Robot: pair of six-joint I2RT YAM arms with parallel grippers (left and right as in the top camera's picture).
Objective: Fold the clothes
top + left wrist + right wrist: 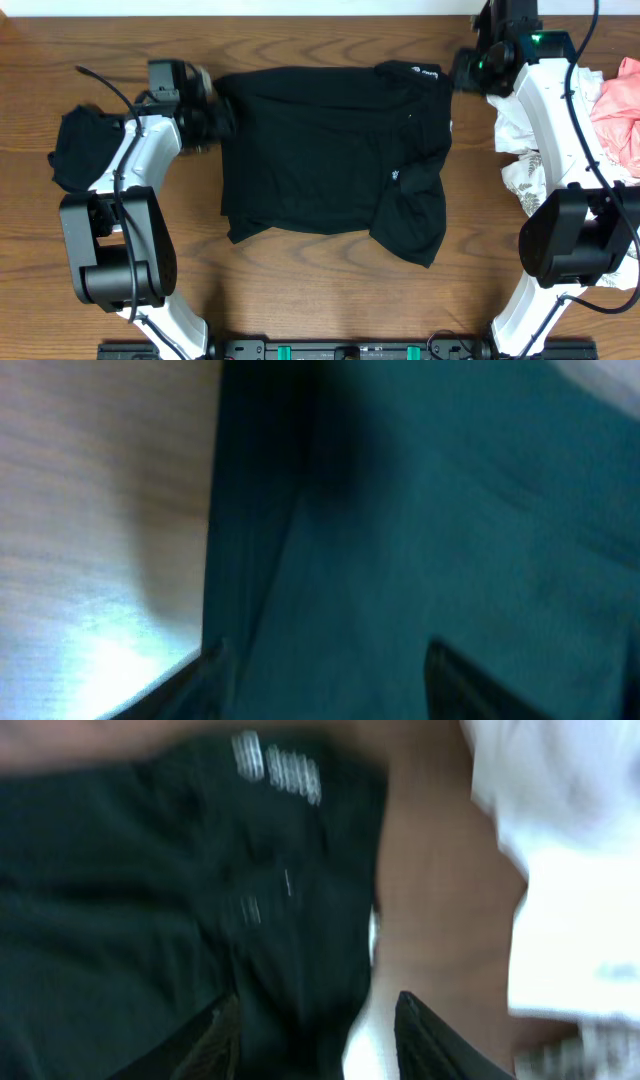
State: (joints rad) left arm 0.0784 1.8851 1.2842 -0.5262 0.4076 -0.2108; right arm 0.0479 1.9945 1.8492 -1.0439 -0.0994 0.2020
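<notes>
Black soft-fabric collared shirt (320,150) is lying limp, likely sagging unless pinched at its far corners, where left gripper (325,650) and right gripper (318,1005) are hovering parted, empty.

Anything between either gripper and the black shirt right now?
Nothing visible. The left gripper hangs over the left edge of the black shirt, the right gripper over its collar corner, both open. The other garments lie beside both arms, off the shirt.
</notes>
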